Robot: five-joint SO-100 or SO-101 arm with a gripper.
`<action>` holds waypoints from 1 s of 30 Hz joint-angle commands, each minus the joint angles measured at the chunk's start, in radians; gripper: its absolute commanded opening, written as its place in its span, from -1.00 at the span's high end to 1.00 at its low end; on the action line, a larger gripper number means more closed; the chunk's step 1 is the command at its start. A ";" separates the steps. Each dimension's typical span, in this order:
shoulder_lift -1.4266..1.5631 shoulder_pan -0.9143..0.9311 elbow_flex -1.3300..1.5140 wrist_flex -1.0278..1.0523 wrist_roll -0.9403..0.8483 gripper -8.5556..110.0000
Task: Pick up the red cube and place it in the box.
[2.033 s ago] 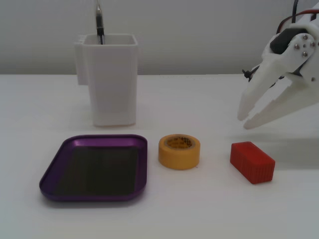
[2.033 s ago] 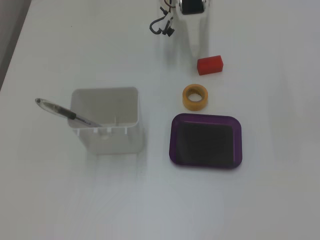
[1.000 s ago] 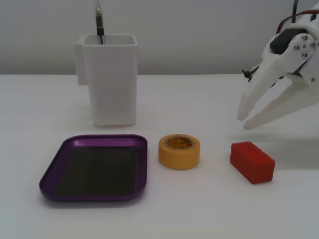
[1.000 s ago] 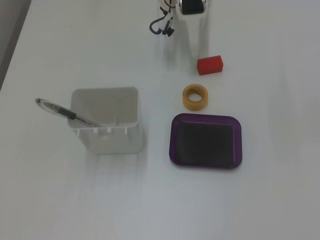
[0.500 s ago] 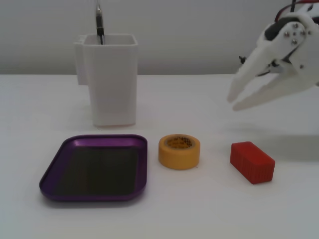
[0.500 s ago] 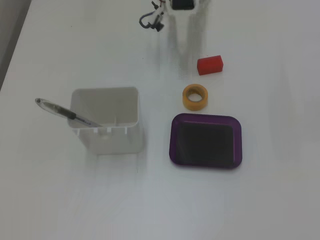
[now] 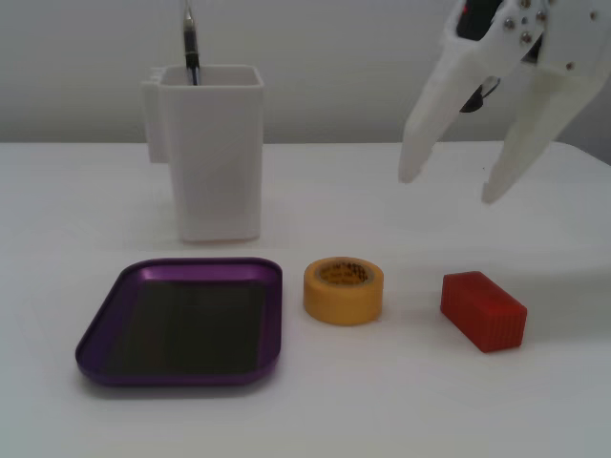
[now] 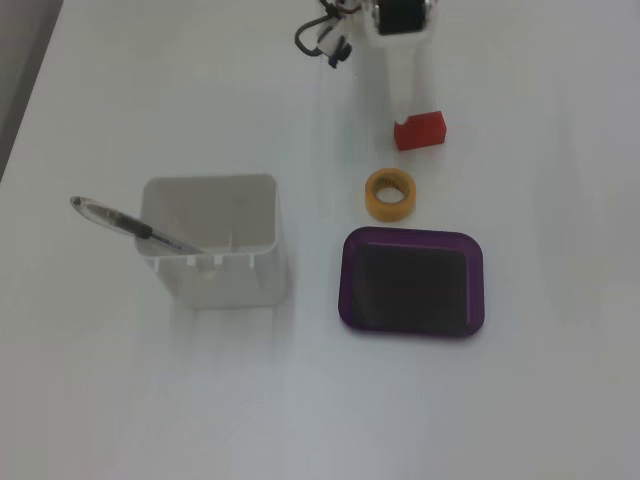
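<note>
Red cube (image 7: 483, 311): lies flat on the white table (image 7: 382, 410), below the gripper and free of it in a fixed view from the front. In a fixed view from above (image 8: 419, 131) the gripper's white finger overlaps its upper left edge, so only most of its top shows there.
Gripper (image 7: 449, 189): raised above the table, fingers pointing down and spread wide apart with nothing between them. The near fingertips hang above the cube and a little to its left in the front view. Seen from above (image 8: 408, 105) it reaches down from the top edge, and its tip ends at the cube.
Box (image 7: 272, 320): the purple tray with a dark glossy floor, well to the left of the gripper and lower in the front view. From above (image 8: 478, 290) it sits well below the gripper, past the tape roll. Nothing lies in it.
Yellow tape roll (image 7: 344, 290): flat on the table between cube and box, below and left of the fingertips. It touches neither (image 8: 391, 193).
White container (image 7: 205, 153): tall and square, standing far left of the gripper behind the box, with a pen (image 8: 130, 226) leaning out of it.
Cable (image 8: 318, 35): a dark loop just left of the gripper's base in the view from above.
</note>
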 commanded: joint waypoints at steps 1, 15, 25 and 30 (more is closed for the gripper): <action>-0.094 -0.049 -0.109 0.061 -0.040 0.46; -0.273 -0.083 -0.107 0.057 -0.014 0.45; -0.443 -0.161 -0.107 -0.035 0.080 0.45; -0.500 -0.181 -0.107 -0.067 0.087 0.46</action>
